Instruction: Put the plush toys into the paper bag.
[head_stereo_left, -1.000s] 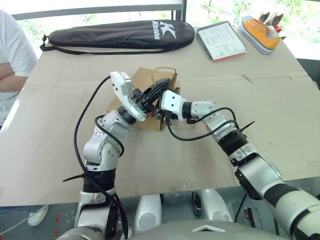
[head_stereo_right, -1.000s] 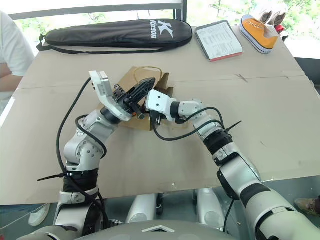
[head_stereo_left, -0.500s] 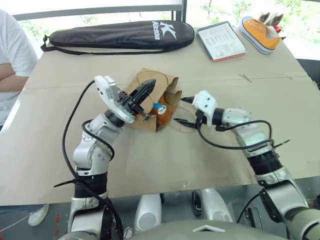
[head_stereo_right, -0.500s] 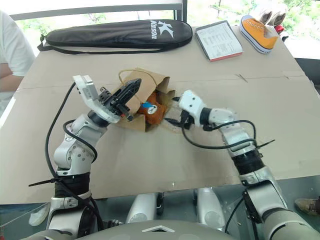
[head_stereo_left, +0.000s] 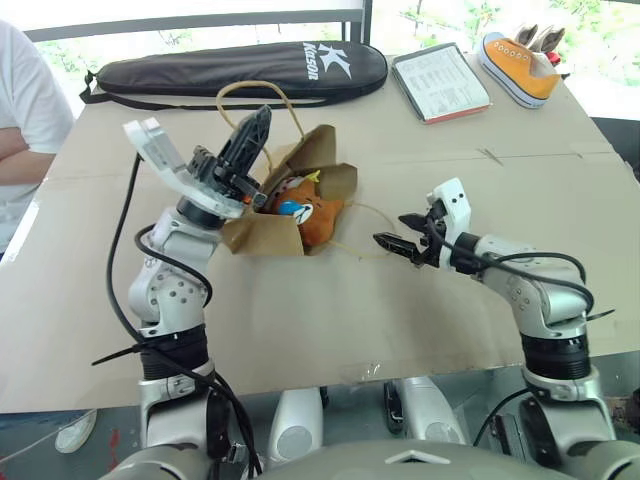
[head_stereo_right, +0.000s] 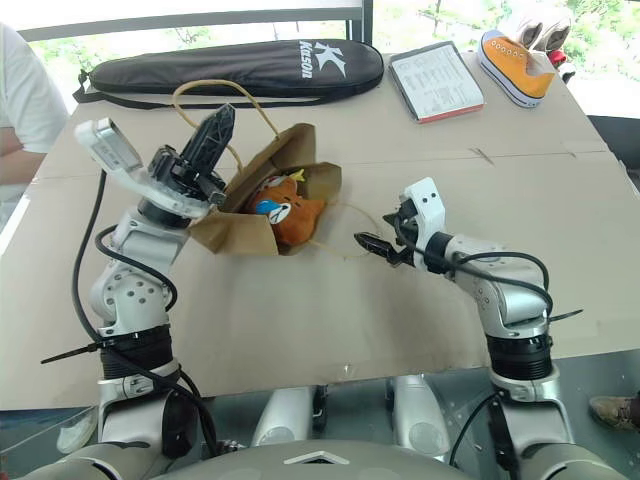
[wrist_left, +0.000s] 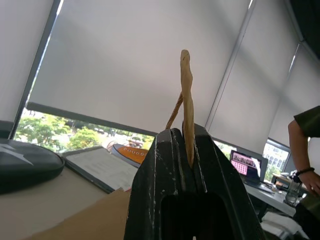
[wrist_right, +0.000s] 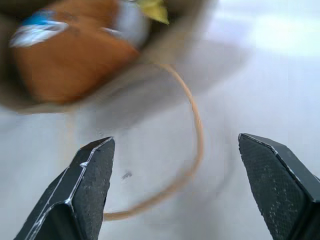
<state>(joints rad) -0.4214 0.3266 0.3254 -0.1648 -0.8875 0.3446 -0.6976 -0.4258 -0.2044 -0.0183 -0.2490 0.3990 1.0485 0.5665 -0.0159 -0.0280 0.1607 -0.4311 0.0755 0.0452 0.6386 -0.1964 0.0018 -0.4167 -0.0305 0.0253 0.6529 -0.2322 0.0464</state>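
The brown paper bag (head_stereo_left: 262, 232) lies on its side in the middle of the table, mouth toward the right. My left gripper (head_stereo_left: 257, 122) is raised above it, shut on one twisted loop handle (wrist_left: 187, 95), which lifts the upper lip. The other handle (head_stereo_left: 366, 232) lies flat on the table. The brown-orange bear head (head_stereo_left: 318, 217) sits in the bag's mouth. A yellow and white bit of the chicken (head_stereo_left: 311, 178) peeks out behind it. My right gripper (head_stereo_left: 398, 232) hovers open to the right of the bag, pointing at it, nothing between its fingers (wrist_right: 91, 181).
A long black racket case (head_stereo_left: 240, 68) lies along the far edge, with a booklet (head_stereo_left: 442, 82) and an orange-and-white sneaker (head_stereo_left: 520, 65) at the far right. A person in a white shirt (head_stereo_left: 25, 120) sits at the left edge. Bare cardboard tabletop (head_stereo_left: 330, 310) stretches in front.
My right gripper has drawn back out of the bag to the right and opened, leaving the bear in the mouth. My left gripper rose leftward with the handle, lifting the bag's lip.
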